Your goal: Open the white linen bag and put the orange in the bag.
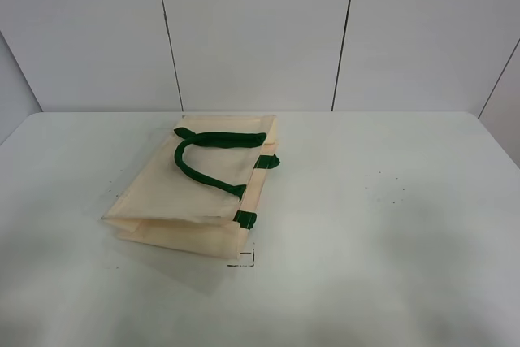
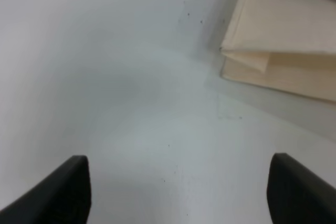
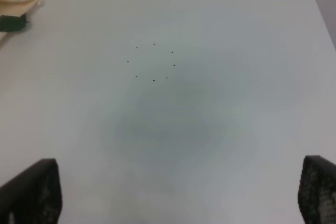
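A: From the high camera we see the white linen bag [image 1: 191, 193] lying flat on the white table [image 1: 390, 233], left of the middle. Its dark green handles [image 1: 213, 156] rest on top toward the far right part of the cloth, and the near end is folded in on itself. None of our arms show in this view, and we cannot find the orange.

B: Agreed. A few dark specks [image 1: 386, 187] dot the table to the right of the bag, and a small dashed corner mark [image 1: 242, 260] sits just beside the bag's near right corner.

A: In the left wrist view, our left gripper [image 2: 178, 192] hangs above bare table, its two dark fingers [image 2: 60, 192] spread wide with nothing between them. The folded corner of the bag [image 2: 273, 51] lies near, apart from the fingers.

B: In the right wrist view, our right gripper [image 3: 178, 195] is also spread wide and empty, tilted down at the table. Only an edge of the bag [image 3: 13, 6] with a bit of green strap [image 3: 11, 22] shows, well apart from it. The ring of specks [image 3: 152, 61] lies between.
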You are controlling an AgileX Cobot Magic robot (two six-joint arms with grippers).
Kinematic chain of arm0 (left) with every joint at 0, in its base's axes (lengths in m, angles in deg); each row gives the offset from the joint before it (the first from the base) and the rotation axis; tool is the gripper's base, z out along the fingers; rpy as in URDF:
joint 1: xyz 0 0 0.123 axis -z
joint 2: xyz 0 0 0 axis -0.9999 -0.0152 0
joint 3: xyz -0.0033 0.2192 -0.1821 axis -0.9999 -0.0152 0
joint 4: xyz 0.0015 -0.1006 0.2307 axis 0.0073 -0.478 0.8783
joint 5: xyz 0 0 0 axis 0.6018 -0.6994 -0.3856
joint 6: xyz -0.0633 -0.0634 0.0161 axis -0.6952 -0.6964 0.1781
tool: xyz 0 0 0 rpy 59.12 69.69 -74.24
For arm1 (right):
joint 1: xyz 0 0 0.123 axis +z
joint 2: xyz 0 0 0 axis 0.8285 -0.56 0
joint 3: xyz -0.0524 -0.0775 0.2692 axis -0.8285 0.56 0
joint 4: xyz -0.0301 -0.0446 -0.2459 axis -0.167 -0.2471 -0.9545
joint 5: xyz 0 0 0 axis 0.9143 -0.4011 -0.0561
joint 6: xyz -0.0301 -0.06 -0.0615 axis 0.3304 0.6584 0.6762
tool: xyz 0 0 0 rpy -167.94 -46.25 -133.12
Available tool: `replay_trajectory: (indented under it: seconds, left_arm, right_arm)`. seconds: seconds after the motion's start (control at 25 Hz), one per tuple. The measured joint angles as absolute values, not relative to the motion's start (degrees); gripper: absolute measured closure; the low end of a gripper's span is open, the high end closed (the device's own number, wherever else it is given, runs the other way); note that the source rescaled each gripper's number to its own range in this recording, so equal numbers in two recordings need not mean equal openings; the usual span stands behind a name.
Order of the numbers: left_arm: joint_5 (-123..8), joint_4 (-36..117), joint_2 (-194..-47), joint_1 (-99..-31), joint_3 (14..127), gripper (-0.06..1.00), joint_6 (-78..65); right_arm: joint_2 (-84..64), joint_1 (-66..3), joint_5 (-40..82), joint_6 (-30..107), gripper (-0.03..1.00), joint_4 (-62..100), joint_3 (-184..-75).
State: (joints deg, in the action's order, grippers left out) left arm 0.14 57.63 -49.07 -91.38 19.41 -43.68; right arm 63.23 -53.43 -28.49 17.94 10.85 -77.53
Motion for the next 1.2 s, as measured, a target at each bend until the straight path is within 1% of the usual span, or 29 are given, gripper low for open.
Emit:
replay_trajectory:
  seconds: [0.36,0.68,1.2]
  left_arm:
    - [0.14,57.63,-47.39,-91.16,19.41,0.08,-43.68]
    - [0.14,57.63,-47.17,-89.1,19.41,0.08,-43.68]
    - [0.14,57.63,-47.17,-89.1,19.41,0.08,-43.68]
  right_arm:
    - [63.23,-53.43,-28.49,17.94,-0.03,10.85,-77.53]
    - [63.23,-53.43,-28.49,17.94,-0.03,10.85,-77.53]
    - [63.23,-53.43,-28.49,17.94,-0.03,10.85,-77.53]
